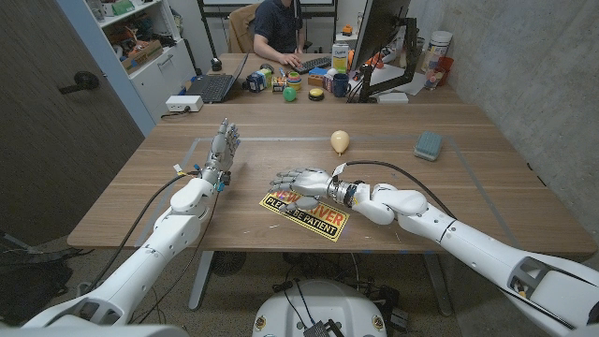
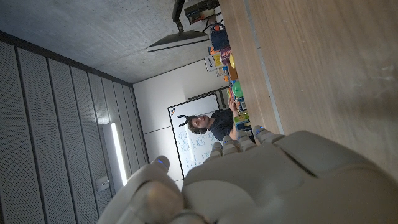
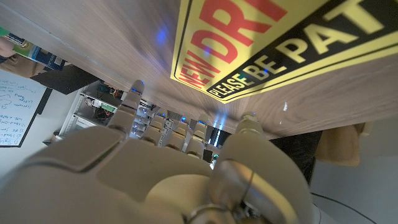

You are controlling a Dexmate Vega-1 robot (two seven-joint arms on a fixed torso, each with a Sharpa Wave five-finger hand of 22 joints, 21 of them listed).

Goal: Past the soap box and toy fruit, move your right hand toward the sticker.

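**Right hand over the sticker's edge — overshoot is the risk now**

The tabletop [image 1: 468, 178] carries everything here, and the right hand [image 1: 301, 181] hangs low above it, fingers spread and holding nothing, palm turned down. Directly beneath and just toward the robot from that hand lies the sticker [image 1: 305, 213], yellow and black, flat on the wood; the wrist camera has its lettering looming right past the fingertips. So the reach looks nearly done, in my reading.

What could spoil it? Push on further and the fingers slide beyond the sticker's far edge, off the target. Drop too low and they could scuff it, and a thin flat sheet like that would likely skate across the wood or curl at a corner.

Over on the far side, the left hand [image 1: 223, 145] stands upright, fingers apart, empty and well away from the right, so no clash there.

The soap box [image 1: 428, 144] sits well behind the right hand's forearm, and the toy fruit [image 1: 340, 140] is beyond the hand, near enough that a careless lift and swing of the arm might knock it rolling.
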